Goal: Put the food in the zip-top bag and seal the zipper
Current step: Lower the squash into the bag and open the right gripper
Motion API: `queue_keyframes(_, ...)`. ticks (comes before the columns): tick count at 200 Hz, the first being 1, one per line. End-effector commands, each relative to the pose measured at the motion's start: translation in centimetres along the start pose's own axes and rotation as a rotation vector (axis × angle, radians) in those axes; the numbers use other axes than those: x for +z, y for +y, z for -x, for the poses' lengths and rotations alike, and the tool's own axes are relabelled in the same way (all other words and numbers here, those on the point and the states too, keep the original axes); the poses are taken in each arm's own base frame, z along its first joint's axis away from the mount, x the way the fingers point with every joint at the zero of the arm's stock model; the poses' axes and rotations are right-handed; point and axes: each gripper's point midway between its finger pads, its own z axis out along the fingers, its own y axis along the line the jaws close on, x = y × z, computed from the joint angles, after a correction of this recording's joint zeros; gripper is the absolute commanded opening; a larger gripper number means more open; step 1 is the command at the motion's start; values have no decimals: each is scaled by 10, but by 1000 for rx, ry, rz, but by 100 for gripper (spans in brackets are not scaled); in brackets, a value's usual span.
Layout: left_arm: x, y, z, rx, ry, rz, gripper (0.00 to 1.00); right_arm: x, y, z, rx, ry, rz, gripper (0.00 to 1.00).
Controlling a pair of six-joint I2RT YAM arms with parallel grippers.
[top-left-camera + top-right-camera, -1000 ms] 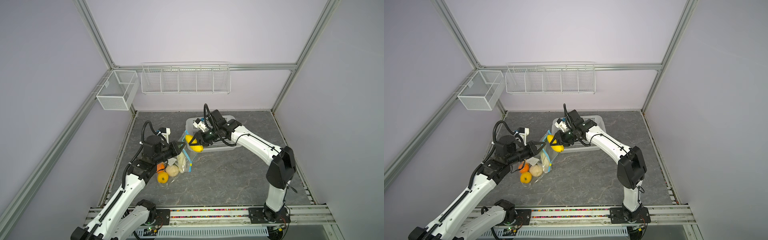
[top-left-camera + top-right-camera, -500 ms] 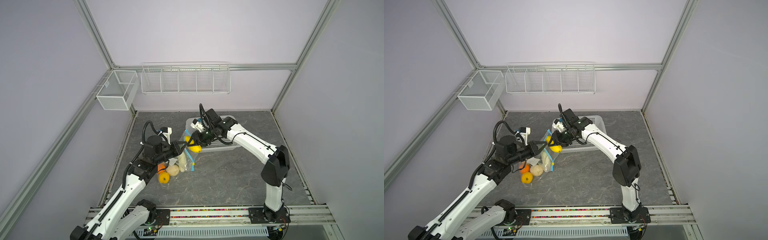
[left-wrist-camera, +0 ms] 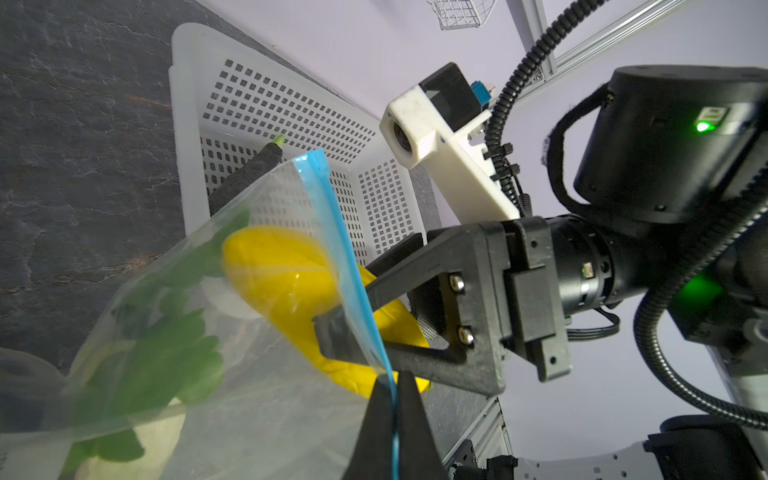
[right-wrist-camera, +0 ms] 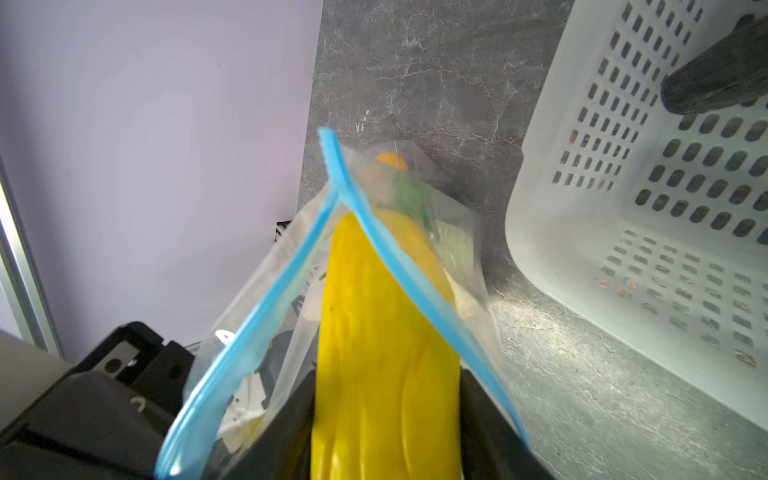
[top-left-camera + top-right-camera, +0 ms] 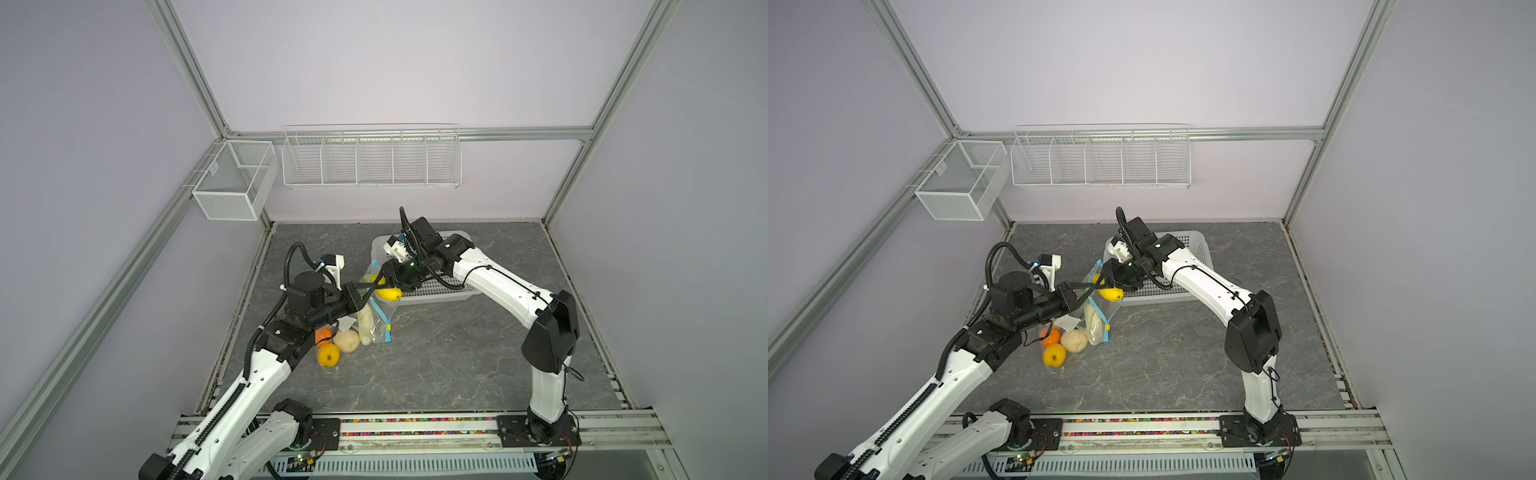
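The clear zip-top bag (image 5: 376, 320) stands with its mouth held up. My left gripper (image 3: 394, 386) is shut on its blue zipper (image 3: 332, 232) edge, also seen in both top views (image 5: 365, 289) (image 5: 1088, 291). The yellow slider tab (image 5: 388, 328) hangs at the low end. My right gripper (image 4: 386, 374) holds a long yellow food piece (image 4: 382, 353), its fingers against both sides, the piece's far end inside the bag mouth. Orange (image 5: 322, 336), yellow (image 5: 328, 355), beige (image 5: 347, 340) and leafy white (image 3: 166, 353) food seem to lie in the bag. A dark piece (image 4: 715, 79) lies in the basket.
The white perforated basket (image 5: 432, 291) sits just behind and right of the bag, under my right arm. Wire racks (image 5: 370, 160) and a mesh box (image 5: 232, 183) hang on the back and left walls. Grey marbled tabletop (image 5: 436, 357) spreads in front.
My right gripper has moved left toward the bag mouth with the yellow piece, which now reaches into the opening. The left gripper keeps its hold on the zipper edge.
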Motion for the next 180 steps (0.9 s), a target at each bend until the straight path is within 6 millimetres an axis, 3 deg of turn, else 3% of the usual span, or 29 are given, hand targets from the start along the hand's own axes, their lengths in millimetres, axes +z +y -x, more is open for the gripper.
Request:
queue_keyframes(1,-5,-10,1,15,-9,-34,0,5,5,5,3,-19,7,56)
queue_keyframes(73,-9,-6,-1,15,-22,-25,0,1,9,4,-10,-32,8,60)
queue_keyframes(107,-8,1,-3,20,-23,0,0,-24,15,4,-57,-125,-16,60)
queue_keyframes(129,-8,5,-2,29,-30,21,0,-43,6,6,-89,-208,-81,60)
queue_keyframes(180,-4,16,-4,23,-28,58,0,-66,-8,13,-172,-352,-176,59)
